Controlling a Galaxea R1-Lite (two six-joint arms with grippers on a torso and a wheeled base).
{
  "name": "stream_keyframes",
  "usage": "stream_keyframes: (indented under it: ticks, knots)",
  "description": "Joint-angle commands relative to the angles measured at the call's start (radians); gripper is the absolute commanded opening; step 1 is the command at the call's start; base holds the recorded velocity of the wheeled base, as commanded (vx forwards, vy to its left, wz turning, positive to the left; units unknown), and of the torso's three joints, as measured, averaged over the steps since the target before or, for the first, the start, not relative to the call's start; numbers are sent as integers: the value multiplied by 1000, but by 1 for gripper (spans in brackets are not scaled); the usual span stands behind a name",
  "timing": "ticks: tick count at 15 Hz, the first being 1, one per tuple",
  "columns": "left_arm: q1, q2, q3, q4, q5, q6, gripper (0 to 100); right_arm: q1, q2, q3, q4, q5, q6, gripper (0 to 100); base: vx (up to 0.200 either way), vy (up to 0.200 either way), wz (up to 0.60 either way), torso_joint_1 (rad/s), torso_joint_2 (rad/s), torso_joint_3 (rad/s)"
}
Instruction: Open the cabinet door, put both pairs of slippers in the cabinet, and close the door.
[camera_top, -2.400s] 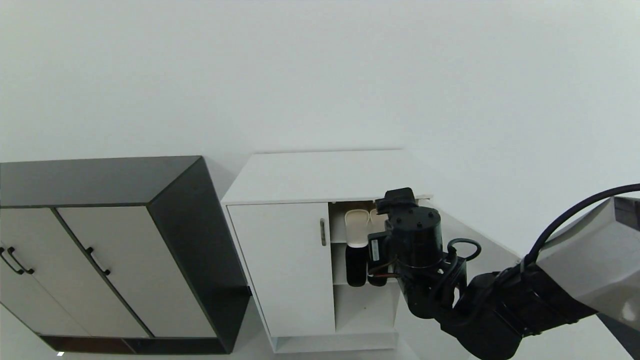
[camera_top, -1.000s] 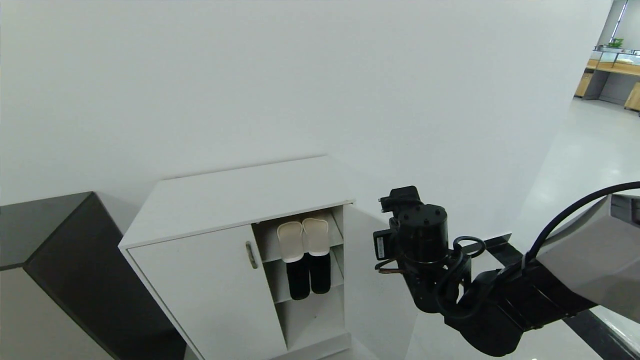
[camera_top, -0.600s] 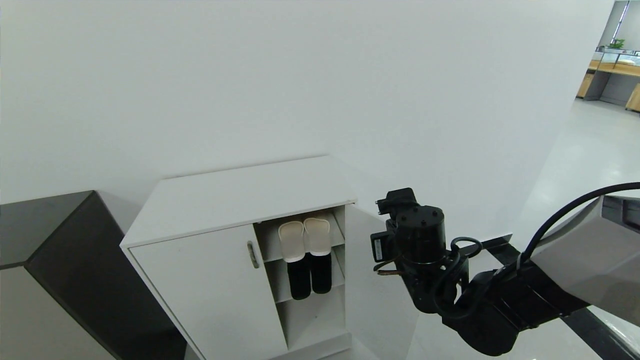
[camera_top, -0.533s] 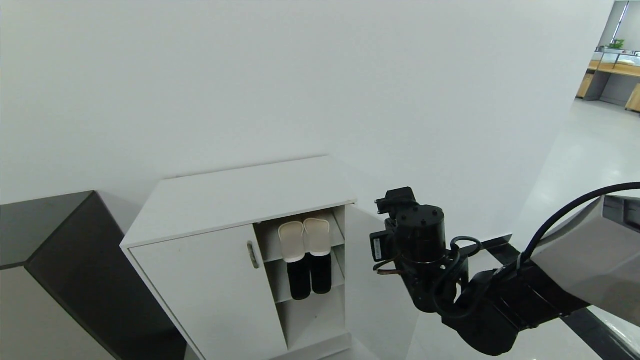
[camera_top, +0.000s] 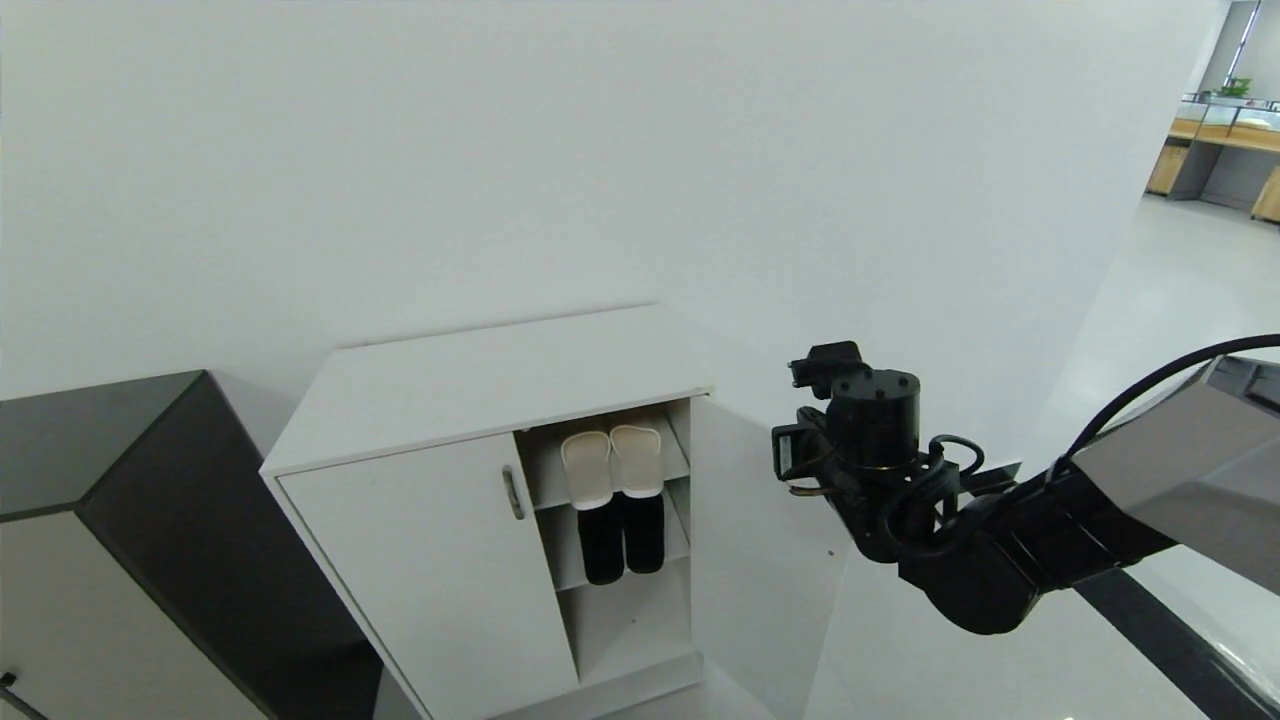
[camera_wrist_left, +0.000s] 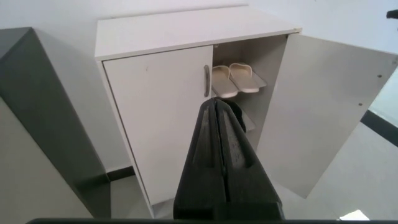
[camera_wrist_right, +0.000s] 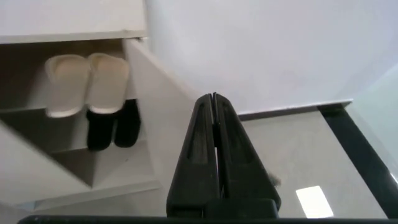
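White slippers (camera_top: 610, 465) and black slippers (camera_top: 622, 545) sit shelved in the cabinet (camera_top: 480, 370) at lower centre, so only its open door (camera_top: 750, 560) needs closing; left gripper (camera_wrist_left: 216, 102) and right gripper (camera_wrist_right: 214, 98) are closed on nothing.

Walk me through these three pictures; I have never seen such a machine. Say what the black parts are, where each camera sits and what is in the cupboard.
This is a two-armed robot on wheels, and every picture comes from its cameras. The wide picture is taken from its head, looking down at a white cabinet; the black jointed thing at the right is its right arm. The other two are taken from the wrists, each looking along that arm's own pincer: the left gripper and the right gripper. Both are shut and hold nothing. The cabinet's right door stands open, its left door is shut. Inside, white slippers lie on the upper shelf and black slippers on the shelf below. A dark cabinet stands beside it.
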Motion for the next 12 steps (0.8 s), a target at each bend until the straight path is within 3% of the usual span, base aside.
stream_keyframes:
  ticks: [1, 4, 9, 12]
  knots:
    - [0, 1, 0, 0, 0, 0, 0, -7, 8, -3, 1, -1, 1, 0, -200, 0, 0, -12, -2, 7]
    - [0, 1, 0, 0, 0, 0, 0, -47, 29, -68, 25, 18, -1, 0, -67, 0, 0, -2, 1, -1]
    - [0, 1, 0, 0, 0, 0, 0, -178, 67, -298, 346, 131, 131, 0, 0, 0, 0, 0, 0, 0]
    - [0, 1, 0, 0, -2, 0, 0, -238, 162, -434, 393, 140, 139, 0, 0, 0, 0, 0, 0, 0]
